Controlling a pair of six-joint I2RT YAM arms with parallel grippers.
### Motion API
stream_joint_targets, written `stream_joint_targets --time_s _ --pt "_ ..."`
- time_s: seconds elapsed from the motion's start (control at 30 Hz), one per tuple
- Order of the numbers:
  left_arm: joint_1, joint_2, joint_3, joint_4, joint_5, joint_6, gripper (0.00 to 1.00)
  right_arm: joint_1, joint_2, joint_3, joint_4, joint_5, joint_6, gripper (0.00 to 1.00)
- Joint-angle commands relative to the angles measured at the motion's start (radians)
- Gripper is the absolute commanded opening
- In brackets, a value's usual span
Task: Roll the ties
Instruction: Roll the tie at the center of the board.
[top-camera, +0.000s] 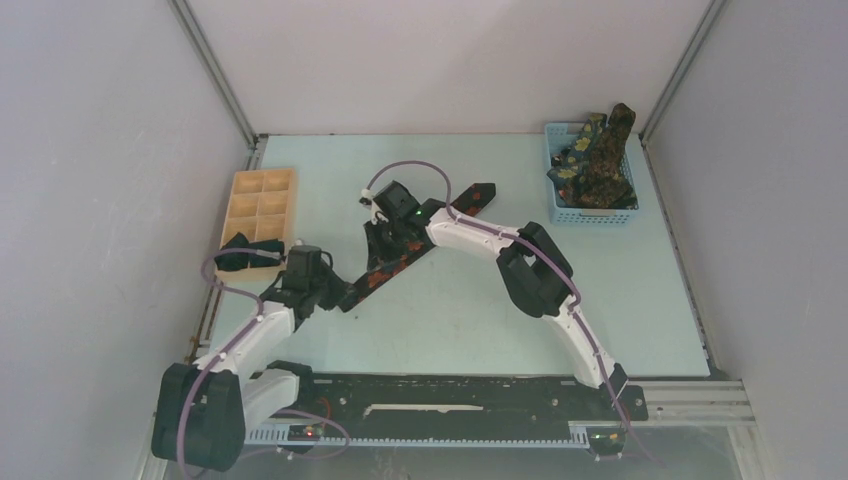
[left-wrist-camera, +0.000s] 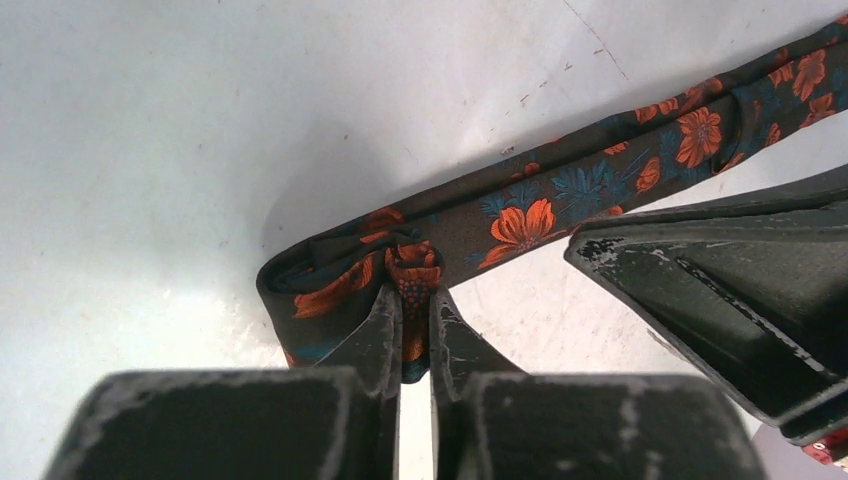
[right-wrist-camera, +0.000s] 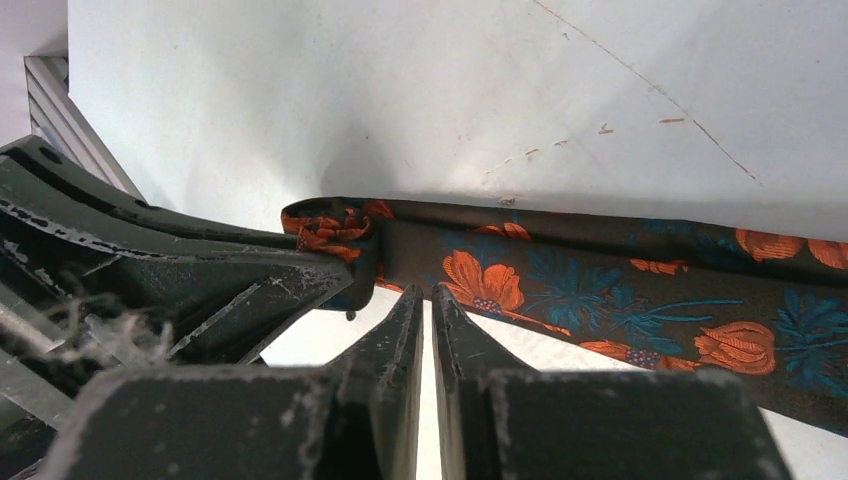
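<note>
We see the long black woven necktie with red-orange flowers lying diagonally on the smooth pale blue table, its end folded back into a soft loop. Our left gripper, angled low, pinches that fold tight. The right gripper reaches down just beside it, jaws nearly together at the necktie's edge; we cannot tell whether fabric sits between them.

Pale wooden compartment tray at far left of light blue table, blue mesh basket in far right corner, well apart; black rail along near edge
</note>
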Motion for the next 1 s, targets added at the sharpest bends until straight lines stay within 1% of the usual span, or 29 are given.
stream_joint_targets --time_s 0.0,0.07,0.1,0.17,0.3,0.33,0.5,0.6,0.8,0.97 --pt "-0.004 0.031 0.029 0.039 0.018 0.023 0.18 0.001 -0.064 -0.016 0.030 0.006 -0.014 0.11" --pt "-0.006 0.037 0.030 0.051 0.026 0.022 0.37 0.001 -0.062 -0.019 0.036 -0.002 -0.012 0.11" --pt "-0.007 0.038 0.030 0.054 0.026 0.020 0.41 0.001 -0.059 -0.019 0.039 -0.006 -0.010 0.11" --pt "-0.011 0.037 0.028 0.059 0.027 0.016 0.43 0.001 -0.056 -0.017 0.046 -0.017 -0.006 0.12" --pt "-0.015 0.013 0.004 0.088 0.030 -0.010 0.42 0.001 -0.053 -0.017 0.060 -0.040 0.001 0.13" --pt "-0.016 0.000 -0.007 0.100 0.028 -0.020 0.40 0.001 -0.052 -0.017 0.063 -0.046 0.002 0.14" --pt "-0.016 -0.058 -0.060 0.128 0.004 -0.054 0.24 0.000 -0.044 -0.020 0.080 -0.082 0.017 0.19" --pt "-0.016 -0.070 -0.075 0.129 0.000 -0.052 0.22 0.004 -0.039 -0.018 0.087 -0.091 0.022 0.23" --pt "-0.016 -0.080 -0.095 0.146 0.000 -0.052 0.05 0.013 -0.021 -0.007 0.077 -0.088 0.023 0.32" --pt "-0.016 -0.080 -0.101 0.160 0.000 -0.054 0.01 0.028 -0.002 0.006 0.041 -0.075 0.014 0.33"
